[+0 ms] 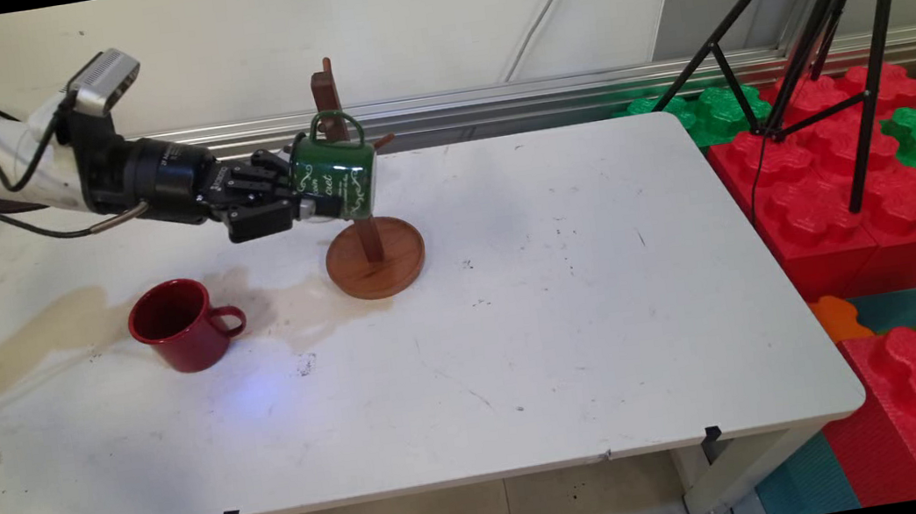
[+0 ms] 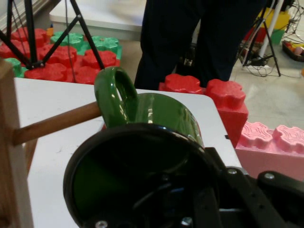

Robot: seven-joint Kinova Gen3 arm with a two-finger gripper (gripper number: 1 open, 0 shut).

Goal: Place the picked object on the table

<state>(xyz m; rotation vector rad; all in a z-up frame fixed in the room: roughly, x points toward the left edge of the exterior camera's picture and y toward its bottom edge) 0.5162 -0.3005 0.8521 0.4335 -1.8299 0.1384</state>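
Left of centre in the main view, the black two-finger gripper has its fingers closed on the rim of a glossy green enamel mug with white lettering, carrying it on its side, clear of the white table. The mug's loop handle points upward, right against the upright post of the brown wooden mug stand with a round base. In the hand view a wooden peg reaches the handle; whether it passes through I cannot tell, but the mug is being drawn off the stand. A dark red enamel mug stands upright at lower left, well apart.
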